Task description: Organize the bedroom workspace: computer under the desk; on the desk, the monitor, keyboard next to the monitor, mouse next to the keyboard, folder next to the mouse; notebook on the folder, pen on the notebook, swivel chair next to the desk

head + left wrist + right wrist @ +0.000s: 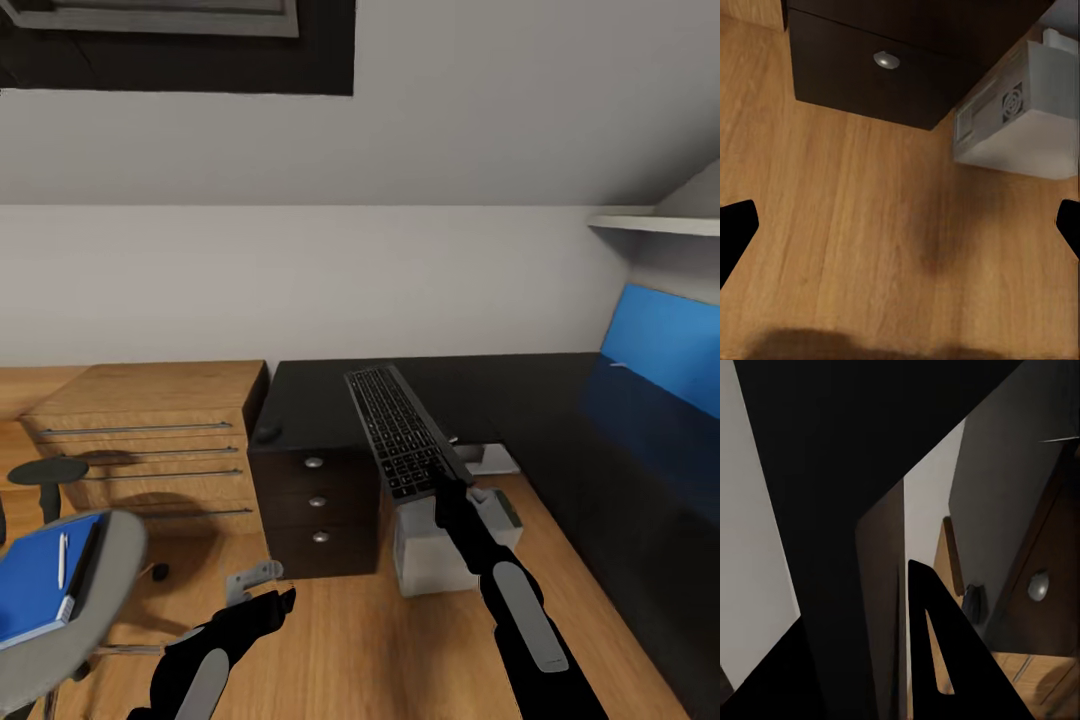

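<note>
Attic bedroom, sloped grey ceiling (450,120) above a light wood floor (340,640). The black tabletop (560,400) runs along the wall and turns toward the right, backed by a blue panel (665,345). An oak dresser (150,440) stands just beside the black drawer unit (315,500); in the left wrist view the unit's lowest drawer (870,75) shows one round knob. The grey chair (90,590) sits at the left, well apart from the tabletop, its seat carrying the blue folder (35,580), with the pen (62,560) lying on top. The light grey computer (440,545) rests on the floor under the tabletop edge, just beside the drawer unit; the left wrist view shows its vented face (1020,120). The keyboard (400,430) is raised and tilted over the tabletop edge, gripped at its near end by the right tool (450,485). The left tool (262,585) hangs above bare floor, fingers spread wide, gripping nothing. A small dark object (268,434) lies on the tabletop's left corner; what it is cannot be told.
</note>
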